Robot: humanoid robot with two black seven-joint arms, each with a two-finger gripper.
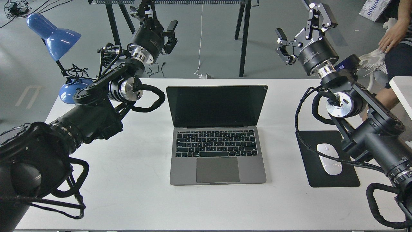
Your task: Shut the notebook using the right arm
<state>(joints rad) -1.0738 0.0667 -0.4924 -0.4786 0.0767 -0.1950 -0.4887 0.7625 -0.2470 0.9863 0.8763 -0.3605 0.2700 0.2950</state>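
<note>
The notebook (217,154), a slim grey laptop, lies open in the middle of the white table (135,187), its dark screen (216,105) standing upright and facing me. My right gripper (304,29) hangs high at the back right, well above and to the right of the screen, its fingers spread apart and empty. A small blue module sits by its wrist. At the back left my left gripper (161,22) is raised too, open and holding nothing, up and to the left of the lid.
A black mousepad (334,178) with a white mouse (329,159) lies right of the notebook, under my right arm. A blue desk lamp (54,38) stands at the table's back left corner. A person's hand (391,37) shows at the far right. Black trestle legs (244,38) stand behind the table.
</note>
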